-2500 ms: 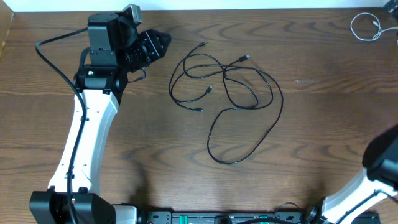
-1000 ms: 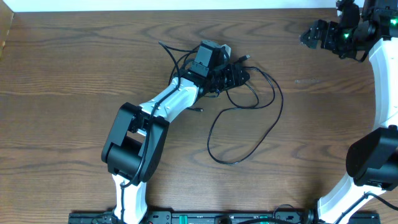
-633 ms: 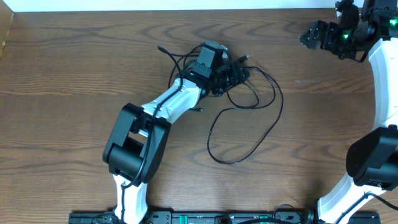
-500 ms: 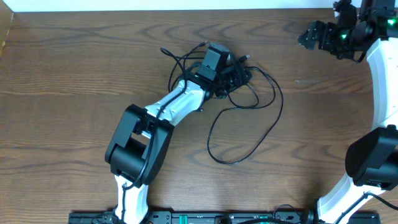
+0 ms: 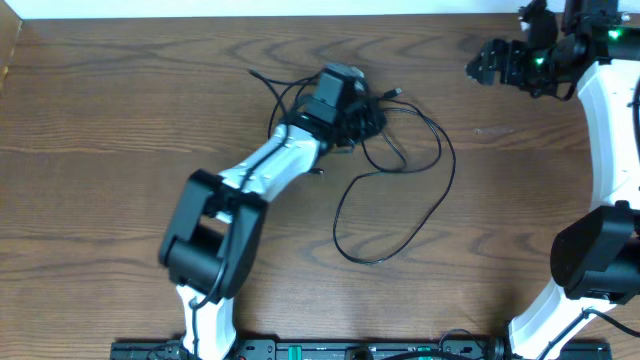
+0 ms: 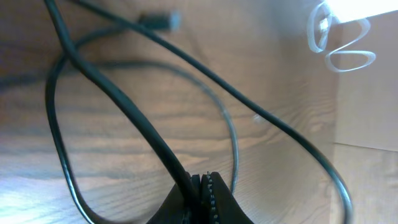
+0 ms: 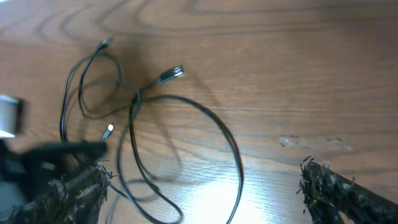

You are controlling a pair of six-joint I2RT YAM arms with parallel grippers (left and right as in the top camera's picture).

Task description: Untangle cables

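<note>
**Q:** Materials and surface?
**A:** The counter [image 5: 110, 130] is dark brown wood with wavy grain. The black cable [image 5: 374, 261] is thin, round and matte. It lies mid-counter, bunched into small overlapping loops at the far end, with one big open oval loop trailing toward the near edge. One plug [image 7: 171, 73] has a pale metallic tip and points away from the knot.

**Q:** Long axis of the black cable?
**A:** Roughly far-to-near, from the knot down to the rounded end of the oval, leaning slightly right at the middle.

**Q:** White cable?
**A:** It shows only in the left wrist view: a white cable [image 6: 339, 38] in small glossy coils at the far right corner, washed out by glare and well apart from the black one.

**Q:** End effectors?
**A:** The left end effector [image 5: 368, 118] is raised above the knot. Its ridged fingers [image 6: 210, 190] are pressed together, pinching one black strand. The right end effector [image 5: 478, 70] hangs near the far right edge, jaws spread wide and holding nothing.
</note>
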